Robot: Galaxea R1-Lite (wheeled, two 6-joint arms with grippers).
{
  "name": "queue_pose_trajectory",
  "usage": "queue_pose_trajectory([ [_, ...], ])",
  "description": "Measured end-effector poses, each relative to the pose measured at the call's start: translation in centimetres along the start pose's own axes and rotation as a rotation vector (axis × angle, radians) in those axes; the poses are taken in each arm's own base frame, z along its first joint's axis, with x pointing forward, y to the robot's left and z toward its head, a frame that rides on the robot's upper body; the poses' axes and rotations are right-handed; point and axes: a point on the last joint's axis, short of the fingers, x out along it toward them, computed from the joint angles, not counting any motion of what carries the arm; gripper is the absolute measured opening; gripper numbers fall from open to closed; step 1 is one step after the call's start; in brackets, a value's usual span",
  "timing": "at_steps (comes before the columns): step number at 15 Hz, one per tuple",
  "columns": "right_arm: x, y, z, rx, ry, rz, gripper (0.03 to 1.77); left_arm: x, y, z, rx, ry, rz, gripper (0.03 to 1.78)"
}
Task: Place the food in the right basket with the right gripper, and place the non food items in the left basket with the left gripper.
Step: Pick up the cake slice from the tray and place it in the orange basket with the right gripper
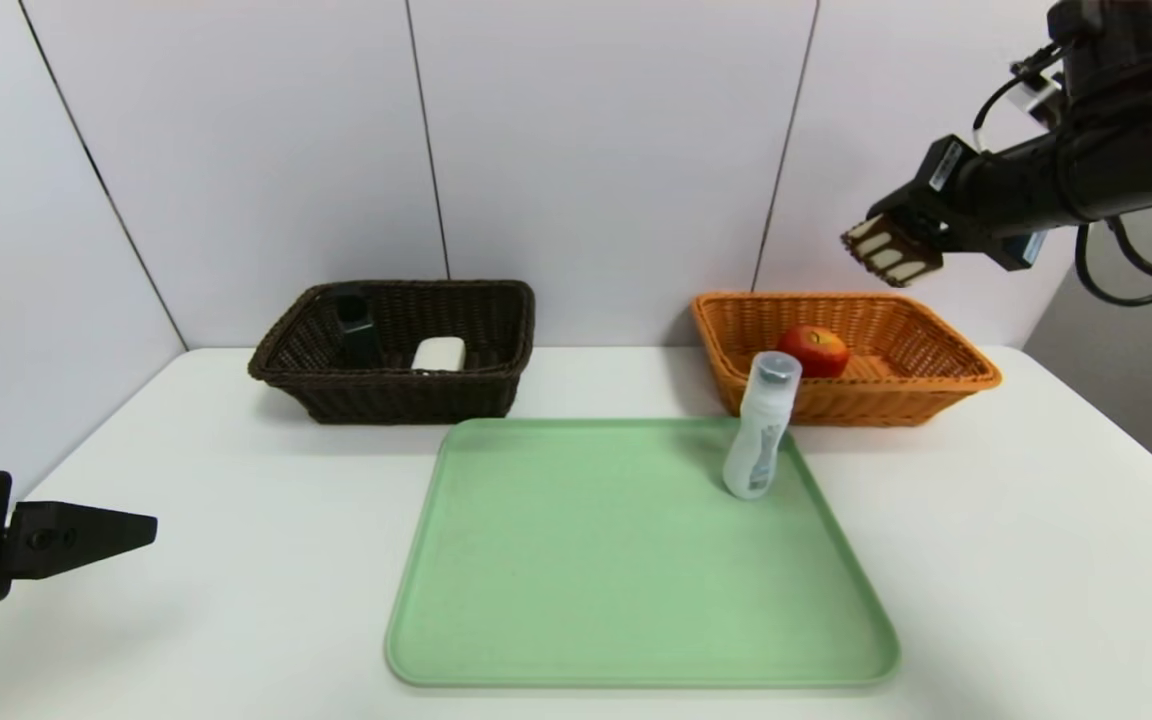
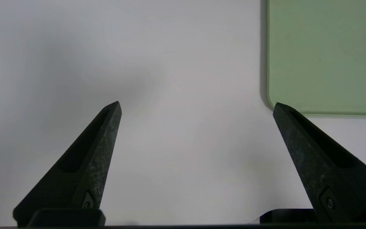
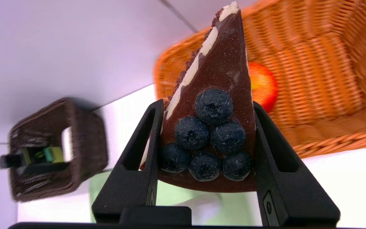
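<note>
Right gripper (image 3: pixel 206 105) pinches cake slice (image 3: pixel 214 127) between 2 fingers, seemingly above right basket (image 3: pixel 329 95).

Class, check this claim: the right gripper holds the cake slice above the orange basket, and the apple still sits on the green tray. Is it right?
Not quite. The apple lies in the orange basket, as the head view shows. The right gripper does hold the cake slice above it.

A pale green tray (image 1: pixel 576 560) lies flat on the white worktop (image 1: pixel 186 560), near its front edge at the middle. Grey wall panels (image 1: pixel 596 150) with dark seams rise behind the back edge.
</note>
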Motion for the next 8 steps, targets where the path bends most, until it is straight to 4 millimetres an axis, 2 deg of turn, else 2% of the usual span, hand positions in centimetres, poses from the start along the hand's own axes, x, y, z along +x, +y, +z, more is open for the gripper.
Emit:
queue_pose_trajectory([
  [3,2.6,-2.7,0.4,0.035,0.027,-0.077,0.82,0.2,-0.1,0.1,0.003,0.009,0.0,1.69],
  [8,6.3,-5.4,0.5,0.049,0.045,-0.143,0.82,0.7,-0.3,0.2,0.006,0.026,0.004,1.69],
])
